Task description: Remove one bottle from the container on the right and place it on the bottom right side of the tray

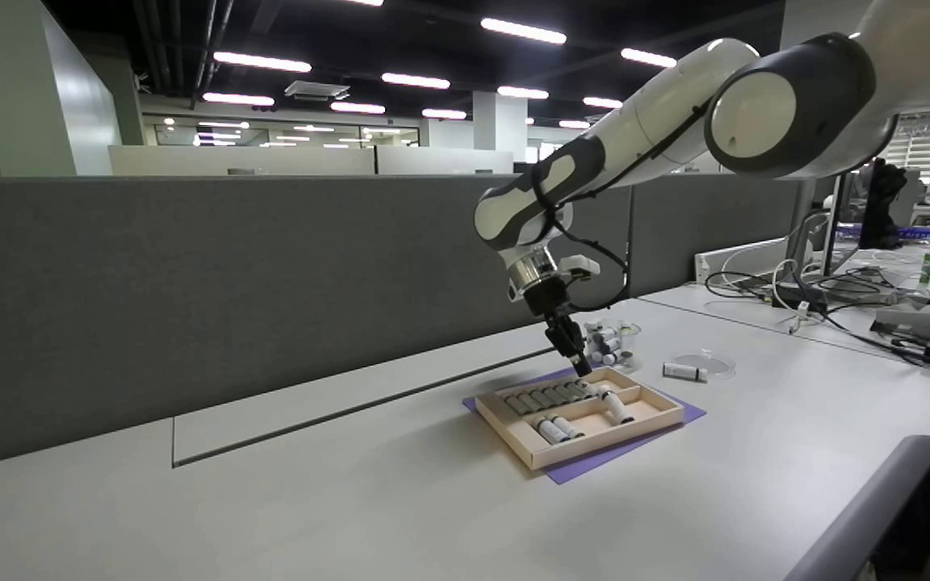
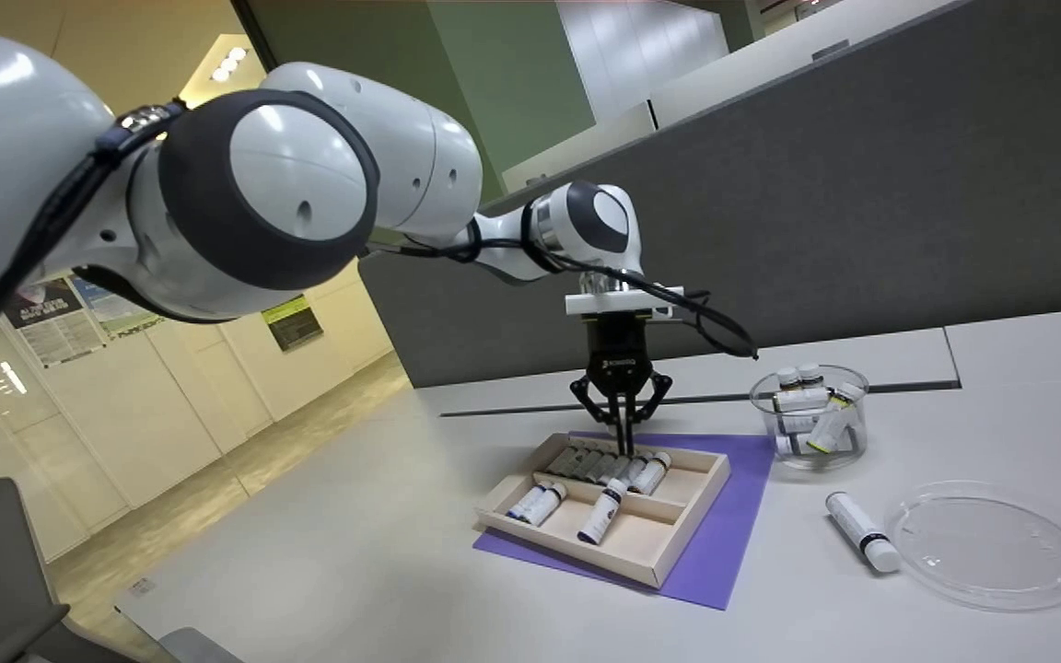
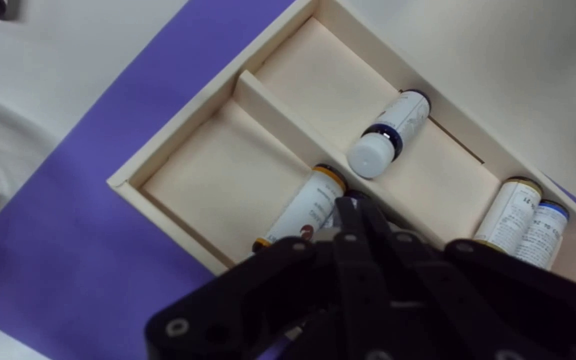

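Note:
The tan wooden tray [image 2: 692, 531] lies on a purple sheet. My gripper [image 2: 623, 449] points down over its back compartment, over a row of bottles. In the wrist view the gripper [image 3: 358, 204] has its fingers nearly together, with nothing visible between them. An orange-banded bottle [image 3: 302, 212] lies beside the fingertips, at the row's end. A white-capped bottle [image 3: 400, 120] lies in the front compartment; two more bottles [image 3: 510, 215] lie at that compartment's far end. The container [image 2: 807, 460] is clear and round, holds several bottles and stands right of the tray in an exterior view.
A loose white bottle [image 2: 857, 527] lies on the table beside a clear round lid [image 2: 991, 543]. A grey partition [image 1: 271, 307] stands behind the table. Cables and equipment [image 1: 812, 290] lie farther along the table in an exterior view.

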You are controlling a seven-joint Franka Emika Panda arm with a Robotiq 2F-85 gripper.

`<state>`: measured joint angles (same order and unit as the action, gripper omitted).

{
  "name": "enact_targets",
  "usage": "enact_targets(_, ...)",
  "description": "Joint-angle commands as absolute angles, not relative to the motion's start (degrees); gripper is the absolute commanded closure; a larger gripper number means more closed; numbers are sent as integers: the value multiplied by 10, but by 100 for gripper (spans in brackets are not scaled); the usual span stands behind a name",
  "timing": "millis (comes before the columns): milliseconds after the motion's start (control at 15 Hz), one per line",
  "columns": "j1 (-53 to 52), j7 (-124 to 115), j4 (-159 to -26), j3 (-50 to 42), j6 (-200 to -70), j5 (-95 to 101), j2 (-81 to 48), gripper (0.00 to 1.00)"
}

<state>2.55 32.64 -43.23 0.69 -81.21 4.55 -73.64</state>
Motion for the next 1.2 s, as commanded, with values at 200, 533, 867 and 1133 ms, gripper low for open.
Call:
enact_targets(200,22,318,-434,7,-799,44,-740,100)
enact_targets(533,16,329,-465,7,-759,48,-726,100)
enact_targets(867,25,320,-482,-1,-766,49,-718,100)
enact_targets(1133,39,317,-488,-10,-784,42,-716,100)
